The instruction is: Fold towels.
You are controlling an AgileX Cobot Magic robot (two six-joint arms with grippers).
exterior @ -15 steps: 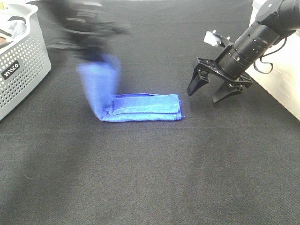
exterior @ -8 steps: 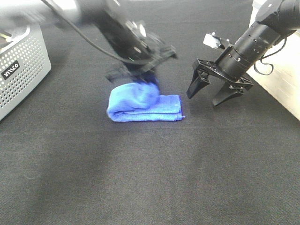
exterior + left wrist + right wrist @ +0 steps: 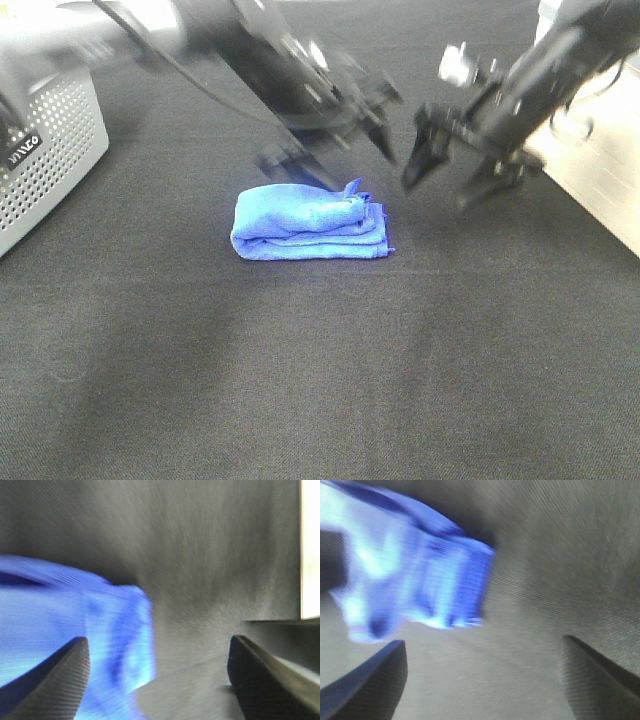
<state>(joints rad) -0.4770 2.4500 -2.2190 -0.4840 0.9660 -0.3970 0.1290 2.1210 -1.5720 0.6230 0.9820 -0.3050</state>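
Blue microfibre for the towel [image 3: 308, 222]: folded into a thick, lumpy wad, flat on the black table cloth [image 3: 320, 380], near the middle, with one loose tip poking up at the wad's right end.

At the left gripper [image 3: 335, 150]: spread wide, clasping nothing, hovering just behind the wad, heavily blurred. In its wrist view, one finger [image 3: 55, 680] in front of the blue fabric, contact impossible to judge; the other off over bare cloth.

At the right gripper [image 3: 450, 178]: likewise wide apart and empty, blurred, up and to the right of the wad, clear of it. Between its fingers [image 3: 370, 685], only black cloth, with the wad's end beyond.

Both grippers close together above the wad's right end, not visibly touching.

Far left: grey perforated basket [image 3: 50, 150], well apart from the wad. Far right: pale surface [image 3: 600, 180] along the cloth's edge.
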